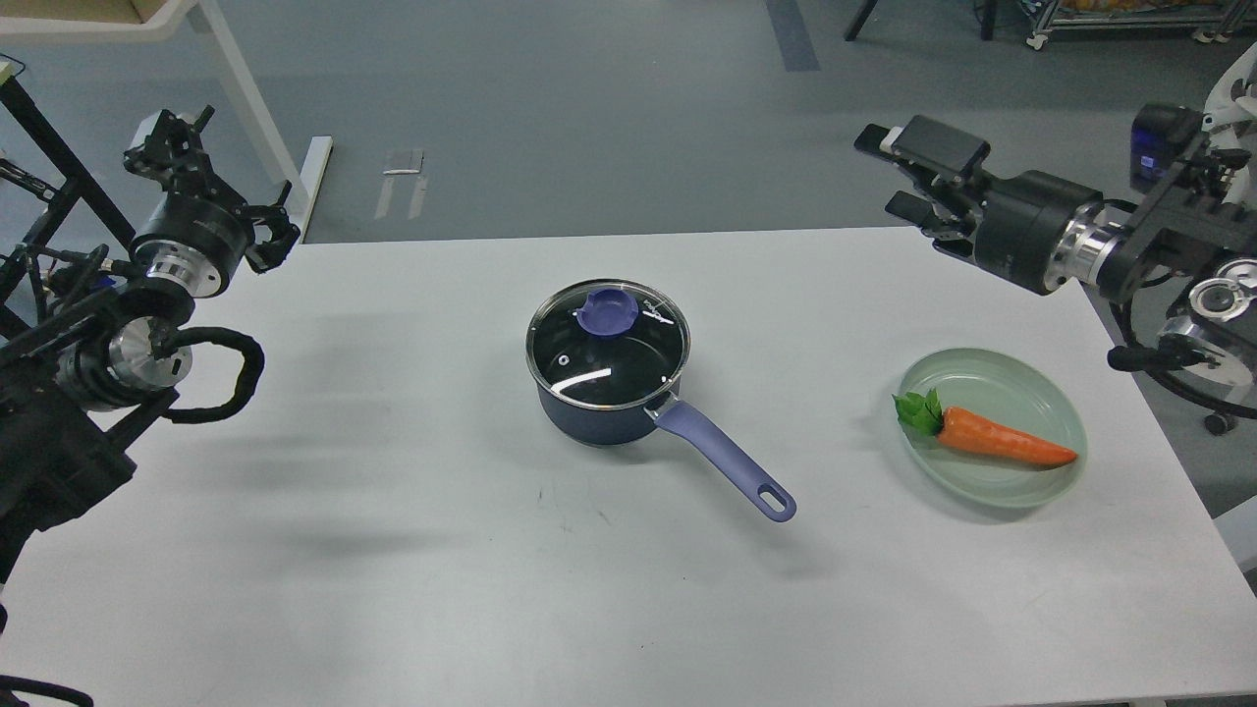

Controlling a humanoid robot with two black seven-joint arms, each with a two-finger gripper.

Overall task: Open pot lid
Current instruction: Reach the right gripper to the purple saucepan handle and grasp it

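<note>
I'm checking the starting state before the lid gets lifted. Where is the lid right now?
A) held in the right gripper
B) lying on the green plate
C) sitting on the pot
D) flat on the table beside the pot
C: the lid sits closed on the pot, and both grippers are off to the sides, away from it.

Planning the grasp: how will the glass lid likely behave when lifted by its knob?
The lid looks like rigid glass in a steel rim, so probably stiff but breakable if dropped. Its purple knob is small and smooth, so it may slip or let the disc swing. It sits flat on the pot, seemingly loose, so it should lift straight up.
</note>
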